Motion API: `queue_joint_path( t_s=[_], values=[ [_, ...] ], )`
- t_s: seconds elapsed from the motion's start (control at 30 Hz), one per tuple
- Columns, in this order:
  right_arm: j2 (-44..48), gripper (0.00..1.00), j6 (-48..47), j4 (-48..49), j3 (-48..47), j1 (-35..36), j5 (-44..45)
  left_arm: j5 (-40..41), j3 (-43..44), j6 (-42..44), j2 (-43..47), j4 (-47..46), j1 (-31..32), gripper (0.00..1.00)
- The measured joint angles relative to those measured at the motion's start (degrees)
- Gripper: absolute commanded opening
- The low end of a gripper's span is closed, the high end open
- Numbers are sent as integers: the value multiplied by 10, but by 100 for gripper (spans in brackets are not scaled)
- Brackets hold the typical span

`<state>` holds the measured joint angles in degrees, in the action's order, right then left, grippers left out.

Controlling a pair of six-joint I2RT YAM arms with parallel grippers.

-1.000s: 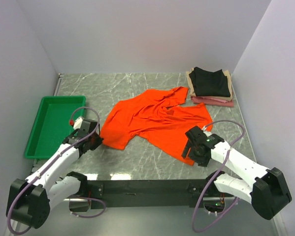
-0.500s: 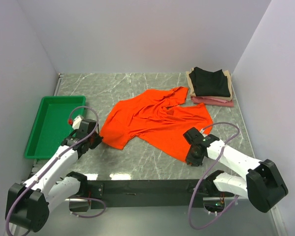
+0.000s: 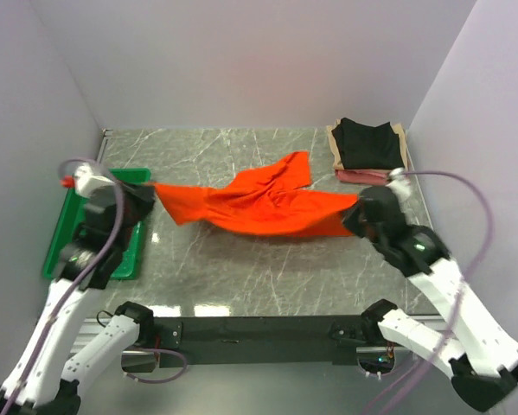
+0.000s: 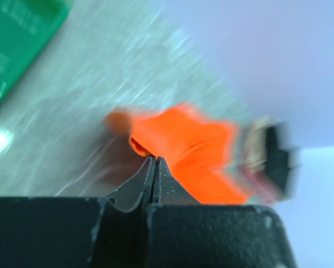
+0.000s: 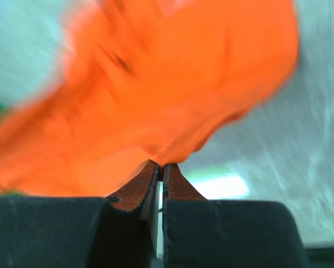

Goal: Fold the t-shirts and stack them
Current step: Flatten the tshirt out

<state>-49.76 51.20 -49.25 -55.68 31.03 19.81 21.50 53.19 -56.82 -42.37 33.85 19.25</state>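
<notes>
The bright orange t-shirt (image 3: 259,203) hangs stretched in the air between both arms, above the middle of the marble table. My left gripper (image 3: 150,192) is shut on its left corner (image 4: 141,144), raised over the green tray's inner edge. Over at the right, my right gripper (image 3: 355,216) is shut on the shirt's right edge (image 5: 167,152), the cloth billowing in front of it. A folded stack with a black t-shirt (image 3: 368,143) over beige and pink ones lies at the back right corner, also blurred in the left wrist view as the black t-shirt (image 4: 278,162).
A green plastic tray (image 3: 86,226) lies at the table's left side, partly under my left arm. White walls close in the table on the left, back and right. The table's front edge runs just ahead of the arm bases.
The right gripper closed on the orange shirt's right edge. Both arms then rose and pulled apart, lifting the shirt off the table and stretching it between them.
</notes>
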Motion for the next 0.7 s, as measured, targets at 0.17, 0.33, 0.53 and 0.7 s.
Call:
queue_joint_path(
  t_s=[0.17, 0.33, 0.53, 0.7],
  values=[
    [72, 0, -31, 0, -141, 0, 46, 27, 162, 40, 26, 3, 0, 1],
    [114, 0, -72, 4, -272, 1, 40, 15, 363, 97, 0, 14, 0, 1],
    [115, 0, -117, 0, -433, 1, -8, -51, 574, 153, -33, 17, 0, 1],
    [115, 0, -139, -17, -505, 1, -52, -98, 683, 178, -39, 28, -5, 1]
  ],
)
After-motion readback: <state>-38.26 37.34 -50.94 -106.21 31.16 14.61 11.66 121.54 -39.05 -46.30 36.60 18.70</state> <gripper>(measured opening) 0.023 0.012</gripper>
